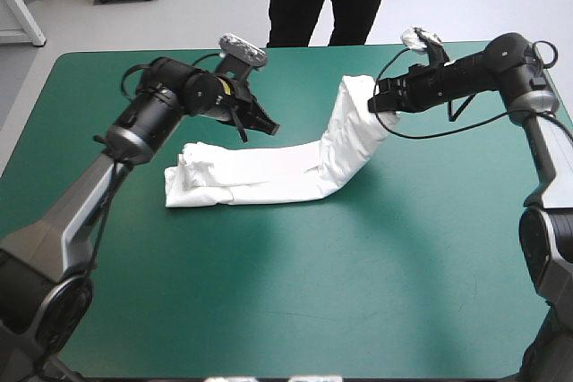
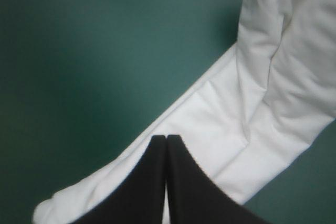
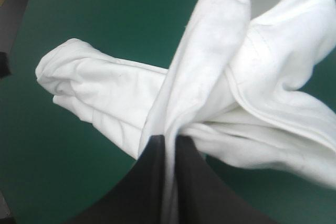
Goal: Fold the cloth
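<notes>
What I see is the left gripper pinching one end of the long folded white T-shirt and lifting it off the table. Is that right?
Not quite. The right gripper, not the left, pinches that end of the T-shirt and lifts it off the table; the right wrist view shows cloth between its fingers. The left gripper is shut on nothing.
</notes>
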